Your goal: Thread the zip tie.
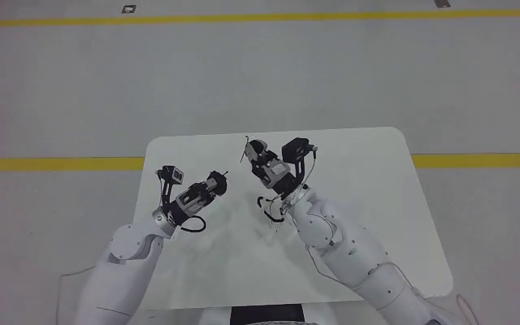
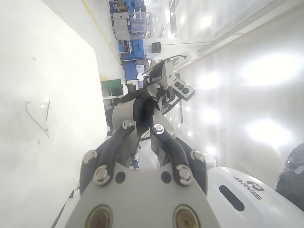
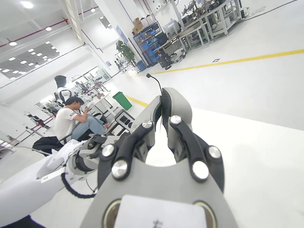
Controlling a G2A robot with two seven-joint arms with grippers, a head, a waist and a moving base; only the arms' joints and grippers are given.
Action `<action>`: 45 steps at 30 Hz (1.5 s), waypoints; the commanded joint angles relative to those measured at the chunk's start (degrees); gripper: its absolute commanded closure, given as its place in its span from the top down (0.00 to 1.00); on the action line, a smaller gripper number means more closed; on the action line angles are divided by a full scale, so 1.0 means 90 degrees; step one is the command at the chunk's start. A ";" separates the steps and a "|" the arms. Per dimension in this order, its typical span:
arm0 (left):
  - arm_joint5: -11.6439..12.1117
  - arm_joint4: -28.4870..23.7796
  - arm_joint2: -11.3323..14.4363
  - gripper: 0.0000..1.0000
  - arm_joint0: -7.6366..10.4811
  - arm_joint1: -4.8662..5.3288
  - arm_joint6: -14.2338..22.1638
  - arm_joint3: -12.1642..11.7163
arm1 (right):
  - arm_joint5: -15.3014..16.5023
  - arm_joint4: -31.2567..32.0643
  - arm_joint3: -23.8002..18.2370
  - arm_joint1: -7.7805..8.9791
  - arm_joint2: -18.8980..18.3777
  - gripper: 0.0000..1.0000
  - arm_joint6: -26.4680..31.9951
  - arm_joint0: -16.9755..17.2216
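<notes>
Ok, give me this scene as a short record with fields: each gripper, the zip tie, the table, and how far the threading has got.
Right gripper: shut on the zip tie, over the table
Zip tie: black, head end sticking out past the fingertips, tail running back between the fingers
Left gripper: shut, beside the right gripper but apart from it; a thin black piece held
Table: white
Threading: not yet done; the head is free, with no tail through it

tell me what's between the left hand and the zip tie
Nothing: in the top view the stretch from the left hand to the zip tie, held in the right hand, is bare table.
</notes>
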State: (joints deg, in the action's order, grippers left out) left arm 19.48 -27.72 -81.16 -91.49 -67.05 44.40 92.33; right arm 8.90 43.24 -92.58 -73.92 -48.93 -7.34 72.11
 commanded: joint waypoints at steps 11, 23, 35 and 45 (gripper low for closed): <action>0.0000 0.0018 0.0016 0.00 0.0041 -0.0037 0.0009 -0.0039 | 0.0062 0.0089 0.0005 -0.0016 0.0006 0.00 -0.0091 0.0053; 0.0000 0.0018 0.0016 0.00 0.0041 -0.0037 0.0009 -0.0039 | 0.0062 0.0089 0.0005 -0.0016 0.0006 0.00 -0.0091 0.0053; 0.0000 0.0018 0.0016 0.00 0.0041 -0.0037 0.0009 -0.0039 | 0.0062 0.0089 0.0005 -0.0016 0.0006 0.00 -0.0091 0.0053; -0.0040 -0.0103 0.0367 0.00 0.0224 -0.0044 0.0142 -0.0273 | 0.0062 0.0089 0.0005 -0.0016 0.0006 0.00 -0.0091 0.0053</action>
State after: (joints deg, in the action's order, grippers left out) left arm 18.91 -28.58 -78.06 -89.62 -67.44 45.78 90.14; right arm 9.46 44.03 -92.54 -74.06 -48.88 -8.16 72.58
